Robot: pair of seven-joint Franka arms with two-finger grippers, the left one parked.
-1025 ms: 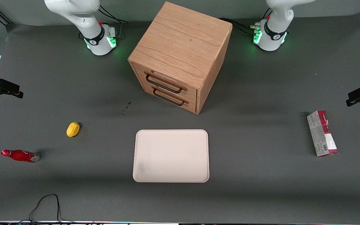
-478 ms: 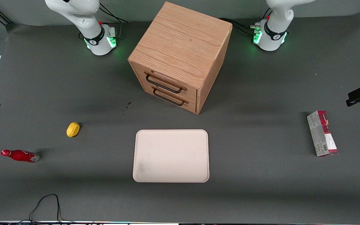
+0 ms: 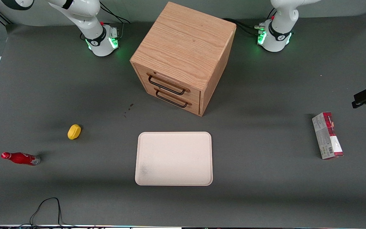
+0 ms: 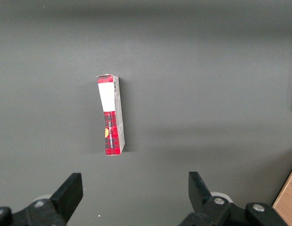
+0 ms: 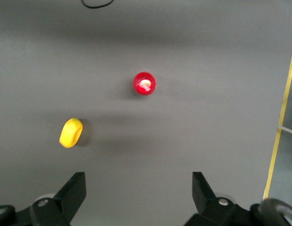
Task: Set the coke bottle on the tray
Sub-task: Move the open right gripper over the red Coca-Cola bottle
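Though out of sight from the front cam, can spot the right arm's gripper (image 5: 139,193) on its wrist cam: black fingers (image 5: 73,188) spread wide apart, gripping nothing, hanging well above the dark grey table mat (image 3: 265,190). Looks straight down on the small slim red coke bottle (image 5: 144,83), so only shows its round red cap from up there. Stands upright on the mat, not touching anything.

From the front, can see that same coke bottle (image 3: 20,158) way off toward the working arm's end of the table, red cap, white script on the label, silvery base. Sits well apart from the large flat cream-white rectangular tray (image 3: 173,158), which lies bare out in the middle of the table, nearer to the front camera than the two-drawer oak-coloured wooden cabinet (image 3: 183,54).

Also got a small rounded yellow lemon-like thing (image 3: 74,131) between bottle and tray, a bit farther from the front camera than the bottle; shows up near the bottle on the wrist cam too (image 5: 71,132), not touching it.

Over at the parked arm's end, standing on its long narrow side: a red-and-grey carton box (image 3: 327,135). Plus a loop of black cable (image 3: 48,206) at the table edge nearest the front camera.
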